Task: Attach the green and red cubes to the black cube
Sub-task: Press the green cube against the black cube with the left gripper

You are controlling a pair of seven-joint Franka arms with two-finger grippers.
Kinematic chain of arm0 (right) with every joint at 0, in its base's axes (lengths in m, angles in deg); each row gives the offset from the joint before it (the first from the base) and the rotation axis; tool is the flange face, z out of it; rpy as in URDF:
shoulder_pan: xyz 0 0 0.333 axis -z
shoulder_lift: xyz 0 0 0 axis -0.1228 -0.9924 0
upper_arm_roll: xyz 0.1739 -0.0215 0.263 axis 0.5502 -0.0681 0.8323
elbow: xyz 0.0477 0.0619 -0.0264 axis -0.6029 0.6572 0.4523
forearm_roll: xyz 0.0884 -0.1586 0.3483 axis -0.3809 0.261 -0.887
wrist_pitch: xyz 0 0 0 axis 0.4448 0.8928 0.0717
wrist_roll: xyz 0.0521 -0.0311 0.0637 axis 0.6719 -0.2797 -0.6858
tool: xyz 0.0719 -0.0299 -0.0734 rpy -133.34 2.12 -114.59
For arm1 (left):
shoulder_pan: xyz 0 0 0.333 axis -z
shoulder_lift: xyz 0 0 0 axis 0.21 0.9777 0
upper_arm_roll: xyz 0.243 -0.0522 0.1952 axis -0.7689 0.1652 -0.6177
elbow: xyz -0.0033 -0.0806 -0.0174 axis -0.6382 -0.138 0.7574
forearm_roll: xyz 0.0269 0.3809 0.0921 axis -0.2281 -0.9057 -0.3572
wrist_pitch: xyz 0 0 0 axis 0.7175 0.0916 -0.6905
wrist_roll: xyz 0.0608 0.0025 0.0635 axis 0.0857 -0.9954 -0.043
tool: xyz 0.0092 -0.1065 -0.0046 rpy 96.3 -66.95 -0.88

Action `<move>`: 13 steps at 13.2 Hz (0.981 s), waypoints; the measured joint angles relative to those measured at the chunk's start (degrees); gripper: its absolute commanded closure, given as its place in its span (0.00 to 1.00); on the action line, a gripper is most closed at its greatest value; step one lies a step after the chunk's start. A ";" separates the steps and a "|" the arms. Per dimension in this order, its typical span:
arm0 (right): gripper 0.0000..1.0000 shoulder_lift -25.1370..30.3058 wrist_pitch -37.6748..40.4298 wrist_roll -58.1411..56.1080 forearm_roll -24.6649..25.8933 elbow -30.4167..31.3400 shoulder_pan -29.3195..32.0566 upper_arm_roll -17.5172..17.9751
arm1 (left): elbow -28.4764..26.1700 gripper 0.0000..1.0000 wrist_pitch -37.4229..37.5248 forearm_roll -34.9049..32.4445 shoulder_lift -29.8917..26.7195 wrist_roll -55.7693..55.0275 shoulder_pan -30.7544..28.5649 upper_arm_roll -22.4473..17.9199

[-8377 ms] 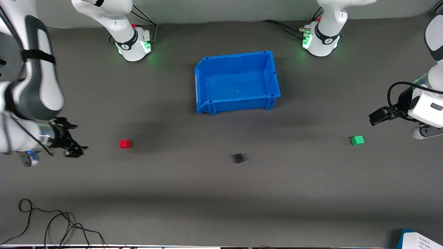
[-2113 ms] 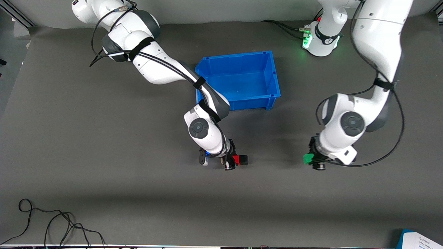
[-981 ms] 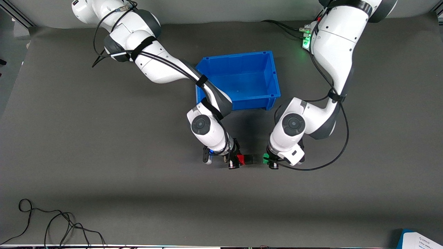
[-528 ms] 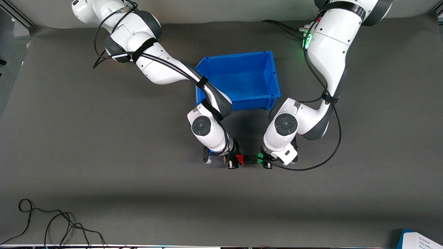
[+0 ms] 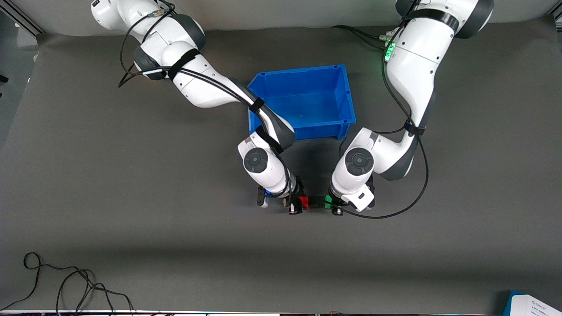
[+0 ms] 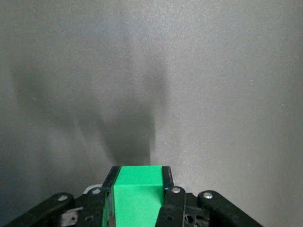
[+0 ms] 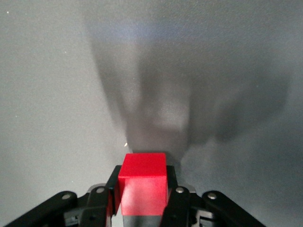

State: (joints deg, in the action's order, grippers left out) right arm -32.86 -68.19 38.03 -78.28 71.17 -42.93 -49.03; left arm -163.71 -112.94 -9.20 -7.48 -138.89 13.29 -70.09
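The black cube (image 5: 315, 202) is held up off the grey mat, nearer to the front camera than the blue bin. My right gripper (image 5: 297, 203) is shut on the red cube (image 5: 304, 202), which touches the black cube on the side toward the right arm's end of the table. My left gripper (image 5: 332, 203) is shut on the green cube (image 5: 327, 201), which is still a little short of the black cube's side toward the left arm's end. The right wrist view shows the red cube (image 7: 142, 184) between black fingers (image 7: 173, 196). The left wrist view shows the green cube (image 6: 137, 196) between fingers (image 6: 166, 189). The black cube shows in part below the red cube in the right wrist view.
The blue bin (image 5: 347, 103) stands open on the mat, farther from the front camera than the cubes, with both forearms passing its corners. Black cables (image 5: 66, 285) lie at the mat's near edge toward the right arm's end. A white-and-blue card (image 5: 533, 305) lies at the near corner toward the left arm's end.
My left gripper is carrying the green cube toward the black cube, with a small gap left. My right gripper stays low, holding the red cube against the black cube.
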 measured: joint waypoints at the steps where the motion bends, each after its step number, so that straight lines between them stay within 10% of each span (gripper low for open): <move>1: 0.78 0.00 -0.12 0.01 0.00 0.00 0.00 0.00 | 0.25 1.00 -0.02 0.00 0.27 0.00 0.08 0.00; 5: 0.78 -0.51 -1.88 0.15 0.00 0.03 0.00 0.00 | 1.05 1.00 -0.03 0.00 0.84 -0.02 1.00 0.01; 6: 0.79 -0.63 -1.99 0.17 0.00 0.03 0.00 0.00 | 1.22 0.85 -0.03 0.00 0.86 -0.02 1.09 0.01; 7: 0.79 -0.69 -2.01 0.18 0.00 0.03 0.00 0.00 | 1.50 0.21 -0.03 0.00 0.87 -0.02 1.11 0.00; 8: 0.79 -0.70 -2.02 0.18 0.00 0.03 0.00 0.00 | 1.67 0.00 -0.03 -0.02 0.86 0.01 1.11 -0.02; 13: 0.78 -0.82 -2.06 0.18 0.00 0.03 0.00 0.00 | 2.02 0.00 -0.03 -0.15 0.87 0.07 1.47 -0.04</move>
State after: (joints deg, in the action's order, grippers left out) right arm -33.68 -70.25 38.21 -78.29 71.20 -42.93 -49.03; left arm -161.69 -112.97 -9.36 -6.61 -138.82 14.76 -70.13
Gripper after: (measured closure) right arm 0.608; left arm 0.088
